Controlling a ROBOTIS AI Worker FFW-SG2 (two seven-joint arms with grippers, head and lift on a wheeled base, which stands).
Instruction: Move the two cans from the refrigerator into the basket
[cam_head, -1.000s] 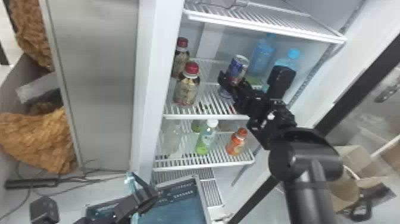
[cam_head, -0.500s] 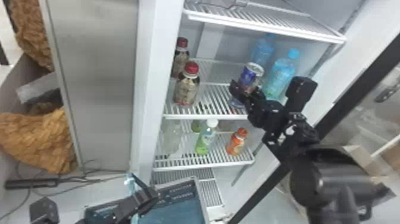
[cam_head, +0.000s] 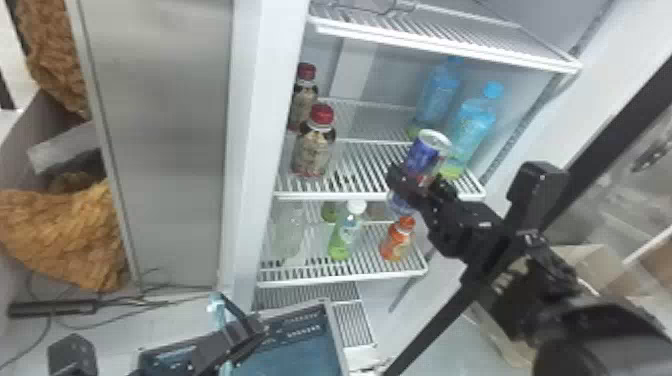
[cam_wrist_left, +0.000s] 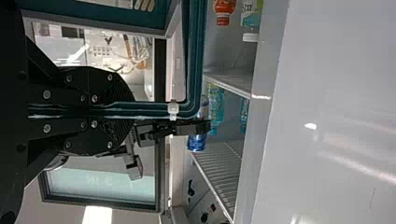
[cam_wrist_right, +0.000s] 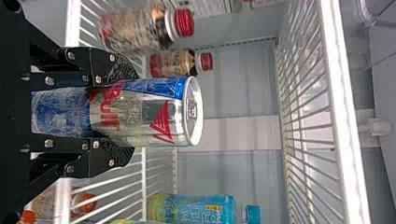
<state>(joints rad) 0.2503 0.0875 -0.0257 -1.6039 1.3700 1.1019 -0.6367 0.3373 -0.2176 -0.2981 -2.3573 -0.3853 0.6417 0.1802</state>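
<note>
Can (cam_head: 427, 152), blue and silver, was gripped by the right gripper (cam_wrist_right: 134, 111), its fingers spread to the can's width and pressed against both flanks. This side grip left the lid free and the body near upright, presumably so that it might clear the shelf (cam_head: 335, 195) and later be lowered base first. In the head view, the can hung at the shelf's front edge within the refrigerator (cam_head: 255, 150), a blue bottle (cam_head: 472, 127) at two o'clock from it and a red-capped bottle (cam_head: 314, 145) at nine.

The left gripper (cam_wrist_left: 133, 109) was closed on the handle (cam_wrist_left: 194, 56) of the basket (cam_head: 336, 335), which lay at seven o'clock from the can, probably to steady it close by and shorten the carry.

Relative to the head view half a second earlier, the can had shifted between five and six o'clock, its lower end now overlapping the shelf's edge; the basket had stayed in place. The extraction appeared nearly complete. Contact with the shelf's edge was the likeliest hazard.
</note>
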